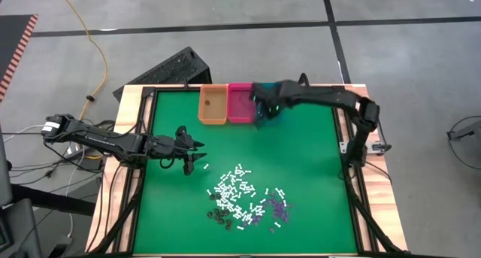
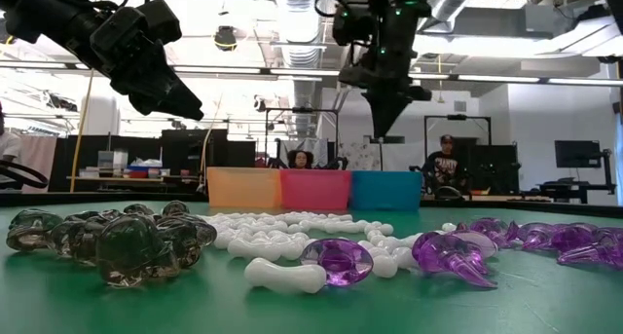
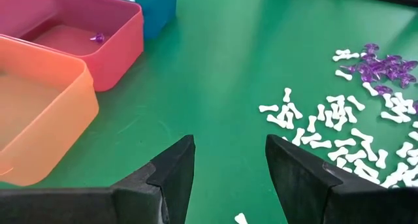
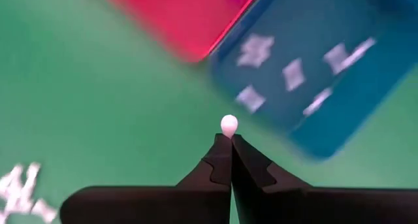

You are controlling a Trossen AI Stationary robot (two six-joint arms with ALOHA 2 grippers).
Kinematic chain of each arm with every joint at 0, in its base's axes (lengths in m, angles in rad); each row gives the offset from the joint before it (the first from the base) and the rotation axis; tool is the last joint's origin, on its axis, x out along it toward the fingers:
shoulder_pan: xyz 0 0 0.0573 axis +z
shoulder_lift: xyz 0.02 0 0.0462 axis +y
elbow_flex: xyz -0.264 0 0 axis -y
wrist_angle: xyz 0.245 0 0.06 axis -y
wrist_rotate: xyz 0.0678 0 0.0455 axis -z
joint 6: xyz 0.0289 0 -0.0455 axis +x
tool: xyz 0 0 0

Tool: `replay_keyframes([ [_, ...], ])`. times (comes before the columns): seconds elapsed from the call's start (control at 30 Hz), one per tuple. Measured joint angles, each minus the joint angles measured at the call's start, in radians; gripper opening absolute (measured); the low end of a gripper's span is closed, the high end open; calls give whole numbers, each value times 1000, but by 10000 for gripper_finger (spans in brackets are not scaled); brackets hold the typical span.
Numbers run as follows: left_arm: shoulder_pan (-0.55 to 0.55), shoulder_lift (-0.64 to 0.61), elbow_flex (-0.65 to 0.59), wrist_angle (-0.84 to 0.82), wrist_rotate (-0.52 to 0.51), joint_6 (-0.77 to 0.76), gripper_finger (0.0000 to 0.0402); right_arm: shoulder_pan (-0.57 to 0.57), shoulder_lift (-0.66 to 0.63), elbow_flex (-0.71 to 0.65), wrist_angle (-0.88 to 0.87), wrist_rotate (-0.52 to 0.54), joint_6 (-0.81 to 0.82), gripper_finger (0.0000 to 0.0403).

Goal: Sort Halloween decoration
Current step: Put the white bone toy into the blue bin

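Observation:
The Halloween decoration lies heaped on the green mat: white bone-shaped sticks (image 1: pixel 237 190), purple bits (image 1: pixel 276 209) and dark bits (image 1: pixel 219 214). Orange (image 1: pixel 213 105), pink (image 1: pixel 241 101) and teal (image 2: pixel 385 190) bins stand in a row at the far edge. My right gripper (image 4: pixel 230 140) hangs high by the teal bin's near edge (image 4: pixel 326 80), shut on one white piece (image 4: pixel 229 125). Several white pieces lie in the teal bin, and one purple bit (image 3: pixel 98 37) lies in the pink bin. My left gripper (image 3: pixel 228 165) hovers open over bare mat, left of the pile. My right gripper pinches the white piece between the very ends of its two fingers (image 4: pixel 219 160). Only the piece's rounded end (image 4: pixel 229 125) sticks out past the tips. The fingers point steeply down, and the piece is lifted clear, high above the mat.
Bare green mat lies between the pile and the bins. A raised black frame (image 1: pixel 128 130) borders the mat. A dark keyboard-like object (image 1: pixel 169 68) lies beyond the far left corner. In the low view, people sit in the room behind the bins.

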Motion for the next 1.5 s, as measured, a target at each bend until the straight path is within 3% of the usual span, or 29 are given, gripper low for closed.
replay_keyframes([
  [0.27, 0, 0, 0, 0, -11, -12, 179, -219, 39, 9, 21, 13, -139, 47],
  [0.63, 0, 0, 0, -1, -18, -9, 179, -243, 56, 9, 79, 1, -237, 148],
  [0.83, 0, 0, 0, -16, -19, -9, 179, -106, 24, 9, 70, -47, -315, 159],
  [1.0, 0, 0, 0, -26, -18, -11, 179, 100, 28, 8, 67, -112, -431, 150],
  [1.2, 0, 0, 0, -25, -18, -13, 179, 313, 27, 9, 105, -99, -495, 147],
  [1.5, 0, 0, 0, -22, -18, -13, 179, 392, 47, 9, 210, -125, -458, 147],
])
